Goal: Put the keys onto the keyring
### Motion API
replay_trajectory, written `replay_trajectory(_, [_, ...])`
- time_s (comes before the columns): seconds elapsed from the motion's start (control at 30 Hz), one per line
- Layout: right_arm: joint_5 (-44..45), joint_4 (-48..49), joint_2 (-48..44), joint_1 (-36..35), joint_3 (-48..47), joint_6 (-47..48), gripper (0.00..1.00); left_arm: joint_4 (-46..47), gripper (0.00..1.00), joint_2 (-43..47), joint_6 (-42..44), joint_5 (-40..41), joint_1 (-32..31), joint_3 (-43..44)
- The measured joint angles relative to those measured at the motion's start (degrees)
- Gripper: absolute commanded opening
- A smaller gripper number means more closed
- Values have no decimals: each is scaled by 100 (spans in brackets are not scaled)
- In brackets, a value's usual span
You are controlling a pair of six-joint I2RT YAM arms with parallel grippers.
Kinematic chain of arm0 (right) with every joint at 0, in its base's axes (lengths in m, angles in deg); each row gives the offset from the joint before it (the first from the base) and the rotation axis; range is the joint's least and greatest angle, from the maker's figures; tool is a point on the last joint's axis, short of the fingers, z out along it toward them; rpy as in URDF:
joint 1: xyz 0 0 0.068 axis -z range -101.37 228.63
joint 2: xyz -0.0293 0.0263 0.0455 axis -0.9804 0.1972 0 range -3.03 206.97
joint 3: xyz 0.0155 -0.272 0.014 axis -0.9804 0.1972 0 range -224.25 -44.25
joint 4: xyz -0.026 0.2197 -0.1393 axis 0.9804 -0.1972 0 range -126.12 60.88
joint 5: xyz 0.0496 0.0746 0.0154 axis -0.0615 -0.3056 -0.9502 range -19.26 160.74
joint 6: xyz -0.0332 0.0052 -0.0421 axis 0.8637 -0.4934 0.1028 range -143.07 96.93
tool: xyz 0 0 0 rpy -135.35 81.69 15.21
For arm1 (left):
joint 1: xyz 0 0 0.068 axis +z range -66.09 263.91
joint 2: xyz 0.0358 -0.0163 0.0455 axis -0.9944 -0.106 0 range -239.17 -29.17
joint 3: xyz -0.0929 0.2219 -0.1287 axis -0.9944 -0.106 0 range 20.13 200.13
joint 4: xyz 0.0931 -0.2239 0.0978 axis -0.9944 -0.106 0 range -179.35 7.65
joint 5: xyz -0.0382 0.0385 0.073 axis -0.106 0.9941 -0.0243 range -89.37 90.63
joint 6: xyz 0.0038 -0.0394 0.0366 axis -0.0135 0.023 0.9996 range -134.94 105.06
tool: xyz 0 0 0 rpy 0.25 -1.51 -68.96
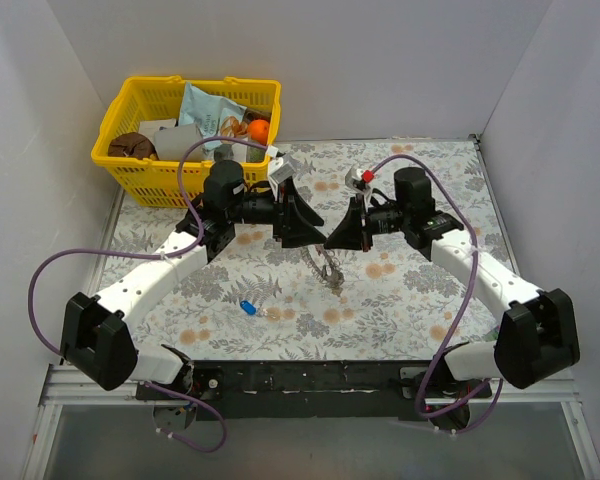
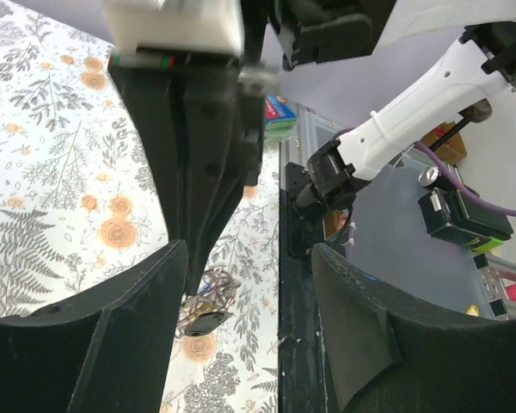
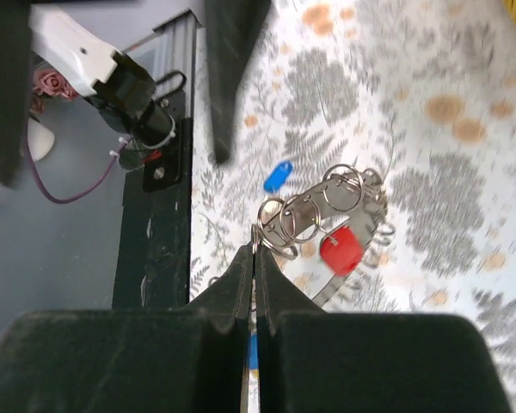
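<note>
Colleague: Where is the keyring just now?

Me: It hangs from my right pincer. The keyring is over the middle of the flowered cloth. In my right wrist view the two fingers are pressed together on one thin wire loop at the near end of the bunch.

Colleague: Does it rest on the cloth?

Me: I cannot tell. It dangles below the fingertips, but its lowest part may or may not touch.

Colleague: What is on it?

Me: Several wire loops sit along a silver piece, and a red-capped key lies against the bunch. Whether that key is threaded on a loop, I cannot make out.

Colleague: Any other keys?

Me: A blue-capped key lies flat on the cloth. It is on my left arm's side, nearer the bases and apart from the bunch.

Colleague: And your left pincer?

Me: My left pincer is spread, with nothing between its fingers. It faces the right one closely above the cloth. Through its gap I see the right pincer's dark fingers with the keyring beneath them. From above the tips look very near each other, but I cannot say whether they touch.

Colleague: Anything else on the table?

Me: A yellow basket stands at the far left corner, well apart from both pincers.
</note>
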Motion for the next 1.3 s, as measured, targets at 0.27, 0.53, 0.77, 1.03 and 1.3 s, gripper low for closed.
replay_trajectory(0.27, [815, -448, 745, 2, 844, -72, 1, -269, 59, 0, 199, 420, 0, -46])
replay_trajectory(0.53, [2120, -841, 776, -20, 874, -275, 1, -291, 58, -232, 284, 719, 0, -264])
replay_trajectory(0.77, [2673, -944, 776, -26, 870, -289, 1, -297, 57, -610, 365, 824, 0, -509])
replay_trajectory(1.03, [2855, -1115, 732, -122, 861, -28, 1, -236, 63, -992, 494, 667, -22, -629])
replay_trajectory(1.3, [2833, -1193, 734, -273, 848, 197, 1, -4, 74, -1360, 809, 365, -238, -739])
